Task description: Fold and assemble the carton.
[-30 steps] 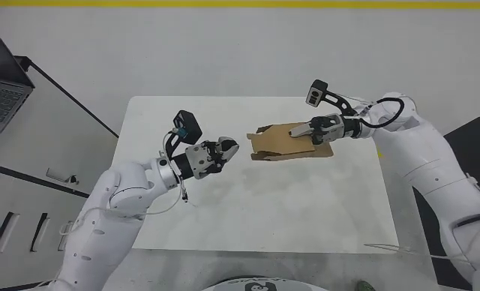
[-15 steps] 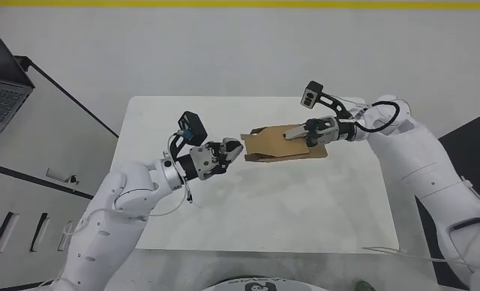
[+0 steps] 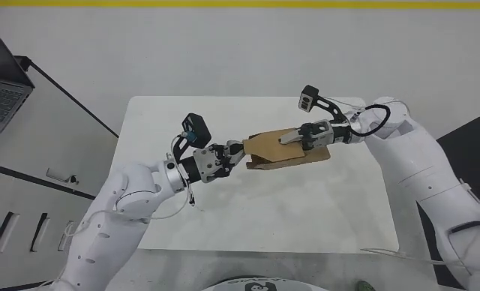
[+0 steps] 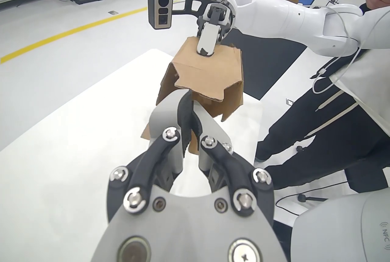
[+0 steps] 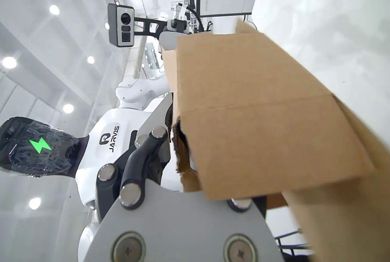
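Carton (image 3: 270, 150) of plain brown card is held over the middle of the tabletop (image 3: 300, 216), a little toward the far edge, lying lengthwise between the two arms. It is partly opened into a squarish sleeve. In the left wrist view (image 4: 210, 71) its near end is open and the end flaps stick out unfolded. I cannot tell whether the lowest flap touches the white surface.

The right tool (image 3: 296, 136) grips the carton's top panel near its right-hand end. One pale finger (image 4: 205, 42) presses down on the outside of that panel, and in the right wrist view the card (image 5: 259, 123) covers the space between the fingers.

The left tool (image 3: 238, 154) is at the carton's opposite, open end. Its fingers are drawn together (image 4: 186, 106), with the tips at the edge of the hanging top flap. Whether any card is caught between them I cannot tell.

Farther out, a laptop (image 3: 9, 88) sits on a side desk, and a yellow line (image 3: 240, 4) runs across the floor.
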`<action>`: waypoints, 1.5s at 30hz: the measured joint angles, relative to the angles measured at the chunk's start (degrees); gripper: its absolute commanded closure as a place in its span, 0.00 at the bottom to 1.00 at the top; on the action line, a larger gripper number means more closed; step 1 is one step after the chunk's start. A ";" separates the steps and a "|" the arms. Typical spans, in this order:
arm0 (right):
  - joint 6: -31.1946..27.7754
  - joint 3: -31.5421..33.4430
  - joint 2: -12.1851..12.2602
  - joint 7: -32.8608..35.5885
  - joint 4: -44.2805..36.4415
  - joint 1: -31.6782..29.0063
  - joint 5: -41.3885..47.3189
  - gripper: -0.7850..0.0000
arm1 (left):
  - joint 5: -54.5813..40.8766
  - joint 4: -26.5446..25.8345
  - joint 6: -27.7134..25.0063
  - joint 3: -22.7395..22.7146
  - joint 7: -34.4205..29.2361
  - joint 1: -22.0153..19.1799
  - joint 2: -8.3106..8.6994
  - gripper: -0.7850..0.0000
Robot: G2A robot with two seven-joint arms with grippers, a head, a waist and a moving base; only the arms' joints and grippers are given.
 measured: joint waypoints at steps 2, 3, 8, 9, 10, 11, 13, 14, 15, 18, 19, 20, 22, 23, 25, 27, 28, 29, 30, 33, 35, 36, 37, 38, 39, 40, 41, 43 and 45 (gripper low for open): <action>0.36 0.08 -0.04 -0.07 0.04 -0.08 -0.73 1.00 | -0.06 -0.13 0.16 0.05 0.09 0.00 0.03 1.00; 0.53 0.17 -0.06 -0.08 0.02 -0.14 -1.16 1.00 | -0.17 -0.24 0.25 0.08 0.14 0.00 0.06 1.00; 1.09 0.59 -0.13 0.16 -0.25 -0.58 -2.30 1.00 | -0.45 -0.70 0.15 0.68 -0.05 -0.29 0.12 1.00; 1.24 0.71 -0.13 0.16 -0.32 -0.69 -2.61 1.00 | -0.46 -0.79 0.17 0.95 -0.11 -0.45 0.13 1.00; 1.33 0.80 -0.13 0.16 -0.39 -0.77 -2.84 1.00 | -0.46 -0.83 0.19 1.15 -0.12 -0.57 0.12 1.00; 1.41 0.88 -0.14 0.16 -0.46 -0.86 -3.07 1.00 | -0.45 -0.83 0.21 1.35 -0.13 -0.70 0.12 1.00; 1.59 1.06 -0.15 0.18 -0.65 -1.07 -3.65 1.00 | -0.36 -0.81 0.34 1.86 -0.17 -1.01 0.11 1.00; 1.63 1.12 -0.15 0.18 -0.75 -1.17 -3.91 1.00 | -0.30 -0.79 0.38 2.10 -0.20 -1.15 0.10 1.00; 1.68 1.19 -0.17 0.14 -0.90 -1.29 -4.31 1.00 | -0.18 -0.78 0.45 2.43 -0.27 -1.35 0.09 1.00; 1.85 1.33 -0.23 -0.04 -1.33 -1.65 -4.96 1.00 | 0.21 -0.92 0.68 3.20 -0.45 -1.95 0.06 1.00; 1.92 1.37 -0.25 -0.08 -1.45 -1.75 -5.12 1.00 | 0.42 -0.99 0.75 3.42 -0.59 -2.18 0.05 1.00; 1.99 1.42 -0.27 -0.10 -1.58 -1.83 -5.28 1.00 | 0.65 -1.07 0.91 3.64 -0.74 -2.40 0.04 1.00; 2.13 1.56 -0.31 -0.12 -1.81 -2.00 -5.62 1.00 | 1.26 -1.22 1.53 4.20 -1.21 -2.92 0.02 1.00; 2.16 1.62 -0.32 -0.12 -1.90 -2.06 -5.81 1.00 | 1.59 -1.31 1.84 4.46 -1.51 -3.18 0.00 1.00; 2.24 1.78 -0.36 -0.13 -2.07 -2.19 -6.15 1.00 | 2.53 -1.57 2.32 5.19 -2.20 -3.84 -0.03 1.00; 2.31 1.94 -0.40 -0.10 -2.22 -2.30 -6.45 1.00 | 2.94 -1.74 2.63 6.03 -2.42 -4.40 -0.10 1.00; 2.35 2.00 -0.41 -0.08 -2.27 -2.35 -6.56 1.00 | 3.14 -1.79 2.72 6.36 -2.55 -4.66 -0.13 1.00; 2.39 2.05 -0.43 -0.06 -2.34 -2.39 -6.73 1.00 | 3.47 -1.85 2.77 6.67 -2.76 -4.95 -0.15 1.00; 2.42 2.12 -0.45 -0.06 -2.43 -2.46 -6.95 1.00 | 3.85 -1.91 2.89 7.08 -2.93 -5.30 -0.18 1.00; 2.49 2.28 -0.53 0.02 -2.61 -2.65 -7.23 1.00 | 4.23 -1.97 3.35 7.98 -2.83 -5.98 -0.28 1.00; 2.56 2.36 -0.59 0.07 -2.73 -2.75 -7.34 1.00 | 4.49 -1.96 3.63 8.42 -2.72 -6.32 -0.34 1.00; 2.61 2.40 -0.62 0.09 -2.82 -2.81 -7.43 1.00 | 4.72 -1.93 3.78 8.70 -2.65 -6.48 -0.36 1.00; 2.67 2.43 -0.65 0.10 -2.88 -2.85 -7.54 1.00 | 4.83 -1.89 3.85 8.91 -2.61 -6.57 -0.38 1.00; 2.73 2.46 -0.67 0.11 -2.94 -2.88 -7.66 1.00 | 4.85 -1.83 3.89 9.12 -2.59 -6.63 -0.40 1.00; 2.84 2.49 -0.70 0.13 -3.03 -2.91 -7.85 1.00 | 4.81 -1.73 3.92 9.36 -2.57 -6.70 -0.41 1.00; 2.92 2.51 -0.72 0.15 -3.10 -2.94 -8.00 1.00 | 4.78 -1.66 3.94 9.51 -2.60 -6.75 -0.42 1.00; 2.99 2.54 -0.75 0.16 -3.15 -2.96 -8.12 1.00 | 4.73 -1.60 3.98 9.62 -2.63 -6.80 -0.42 1.00; 3.10 2.67 -0.80 0.17 -3.25 -3.03 -8.23 1.00 | 4.57 -1.53 4.25 9.66 -2.63 -6.86 -0.41 1.00; 3.08 2.96 -0.85 0.26 -3.24 -3.11 -7.89 1.00 | 4.28 -1.60 4.56 9.21 -2.38 -6.73 -0.35 1.00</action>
